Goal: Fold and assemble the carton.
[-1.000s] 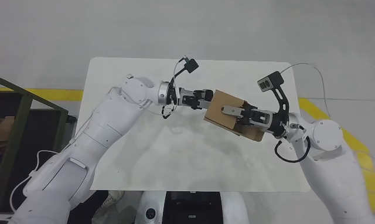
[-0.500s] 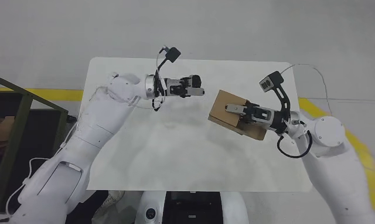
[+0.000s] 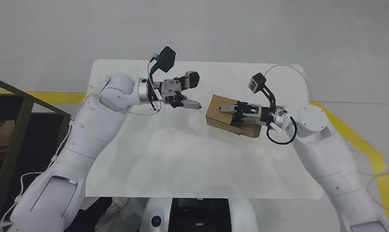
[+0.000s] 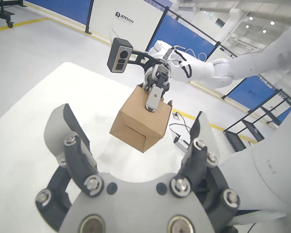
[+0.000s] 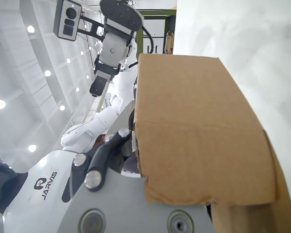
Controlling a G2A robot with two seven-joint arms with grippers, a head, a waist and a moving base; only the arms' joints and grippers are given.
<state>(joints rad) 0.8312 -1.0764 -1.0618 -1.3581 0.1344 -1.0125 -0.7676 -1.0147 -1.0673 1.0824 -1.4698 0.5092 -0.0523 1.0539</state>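
The right gripper [image 3: 227,109], jaws clasped on a brown carton [image 3: 219,118], holds it over the white worktop [image 3: 152,162]; the left gripper [image 3: 193,92], jaws spread, hangs nearby.

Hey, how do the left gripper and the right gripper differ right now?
The left gripper is open and empty; the right gripper is shut on a wall of the carton. The left gripper is apart from the carton, with a gap between them; the right gripper has one finger on its outer face. Both point at the carton.
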